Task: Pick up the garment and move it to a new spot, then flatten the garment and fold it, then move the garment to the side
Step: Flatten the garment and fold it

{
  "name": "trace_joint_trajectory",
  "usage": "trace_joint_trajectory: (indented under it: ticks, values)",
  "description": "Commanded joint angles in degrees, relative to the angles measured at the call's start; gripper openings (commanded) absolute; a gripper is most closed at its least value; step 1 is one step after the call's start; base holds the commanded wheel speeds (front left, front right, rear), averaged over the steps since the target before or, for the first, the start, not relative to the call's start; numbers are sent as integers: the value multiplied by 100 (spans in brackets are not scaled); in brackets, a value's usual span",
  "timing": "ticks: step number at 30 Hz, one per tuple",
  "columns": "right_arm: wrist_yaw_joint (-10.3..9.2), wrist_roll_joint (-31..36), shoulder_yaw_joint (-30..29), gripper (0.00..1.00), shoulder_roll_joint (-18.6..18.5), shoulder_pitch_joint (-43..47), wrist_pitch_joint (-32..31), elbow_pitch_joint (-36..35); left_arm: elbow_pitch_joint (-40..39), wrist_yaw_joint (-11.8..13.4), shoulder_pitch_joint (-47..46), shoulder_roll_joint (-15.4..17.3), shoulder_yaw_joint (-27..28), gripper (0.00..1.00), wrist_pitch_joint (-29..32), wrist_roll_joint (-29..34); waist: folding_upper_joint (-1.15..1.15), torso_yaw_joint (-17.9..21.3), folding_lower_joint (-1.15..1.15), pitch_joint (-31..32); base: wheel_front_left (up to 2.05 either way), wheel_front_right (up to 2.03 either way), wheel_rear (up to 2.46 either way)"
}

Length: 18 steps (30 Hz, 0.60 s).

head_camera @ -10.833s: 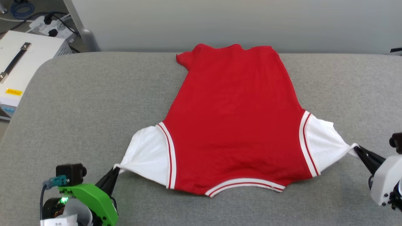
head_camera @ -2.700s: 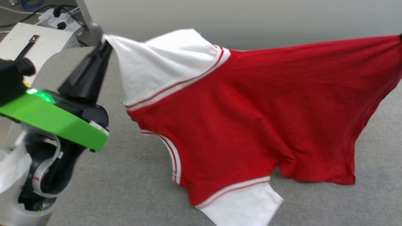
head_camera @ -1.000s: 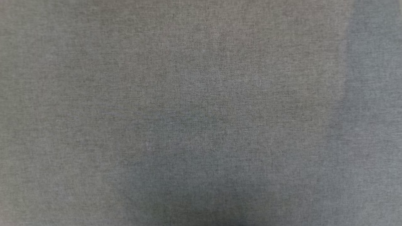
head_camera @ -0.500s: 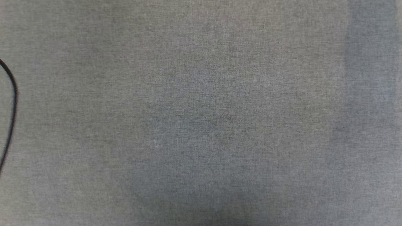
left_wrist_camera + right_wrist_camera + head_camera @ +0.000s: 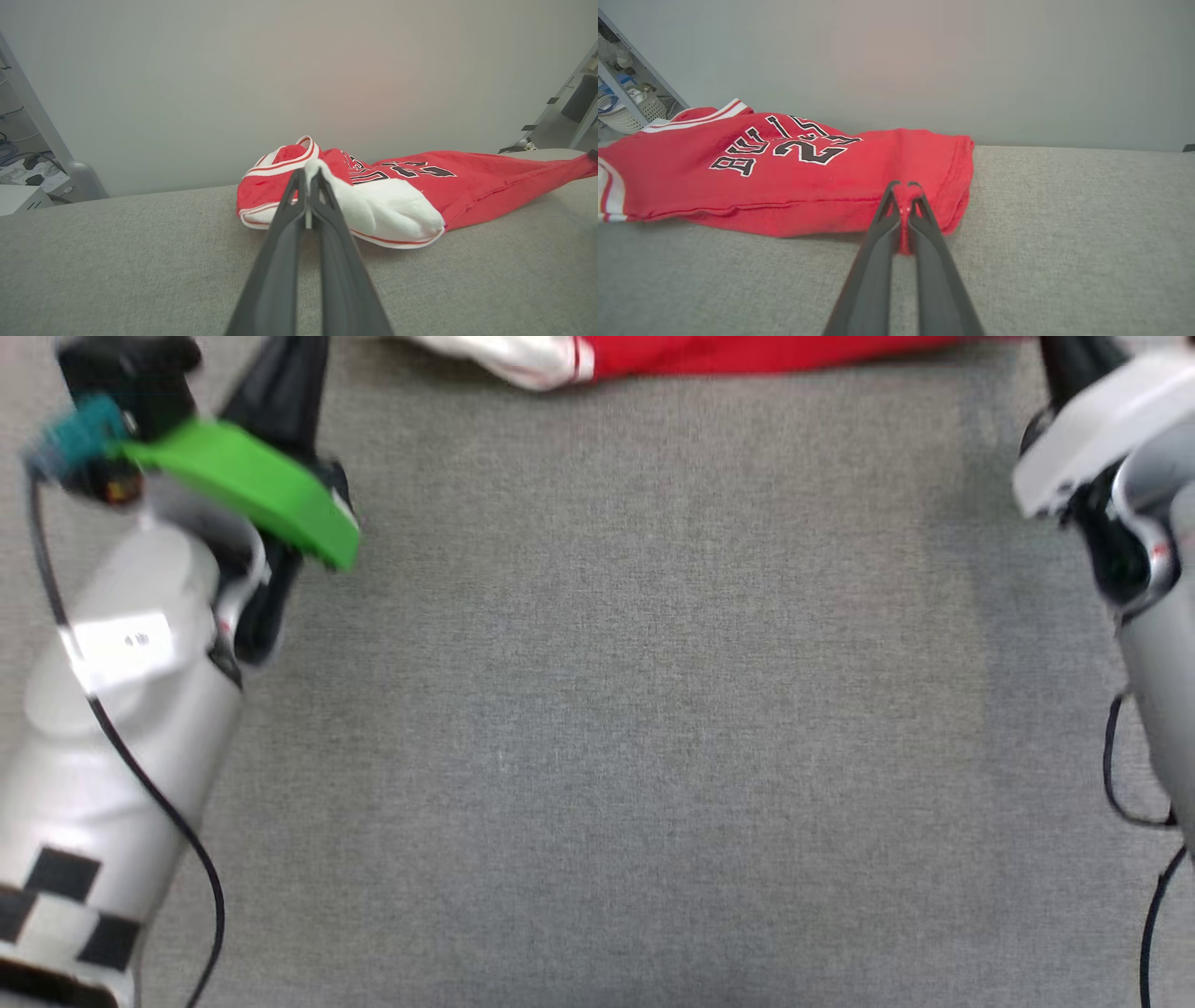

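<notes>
The garment, a red jersey with white sleeves and black lettering, lies bunched in a long strip along the far side of the grey surface. My left gripper is shut on a white sleeve edge. My right gripper is shut on a pinch of the red hem, with the garment stretching away to its left, lettering up. In the head view the garment's near edge crosses the top, between my left arm's dark fingers and my right arm's fingers.
The grey padded table spreads wide between both forearms. A pale wall stands right behind the garment. Past the table's left end are a metal post and a white box. A woven basket sits off the far left in the right wrist view.
The head view showed bare grey surface half a second ago; now both arms and the garment's near edge are in it. The garment, hanging stretched in the air earlier, now lies on the table.
</notes>
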<state>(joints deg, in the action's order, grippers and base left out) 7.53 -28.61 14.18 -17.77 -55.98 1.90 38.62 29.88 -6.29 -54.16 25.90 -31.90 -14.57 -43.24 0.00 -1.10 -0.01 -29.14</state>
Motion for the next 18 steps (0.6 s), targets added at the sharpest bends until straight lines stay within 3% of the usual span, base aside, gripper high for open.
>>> trace_joint_trajectory:
  ticks: [1, 9, 18]
  values:
    - [-4, -171, 74, 0, -59, 240, -54, -72, -79, 49, 287, 34, -27, 0, 13, -92, 0, -122, 1, 481, 0, 0, 0]
    - [-4, -927, 350, 0, -291, 1394, -340, -196, -418, 143, 1834, 276, -193, 0, 285, -469, 0, -196, 1, 1135, 0, 0, 0]
    - [-4, -1556, 390, 0, -517, 2424, -663, -346, -1029, 482, 3205, 763, -215, 0, 547, -773, 0, -211, 1, 1841, 0, 0, 0]
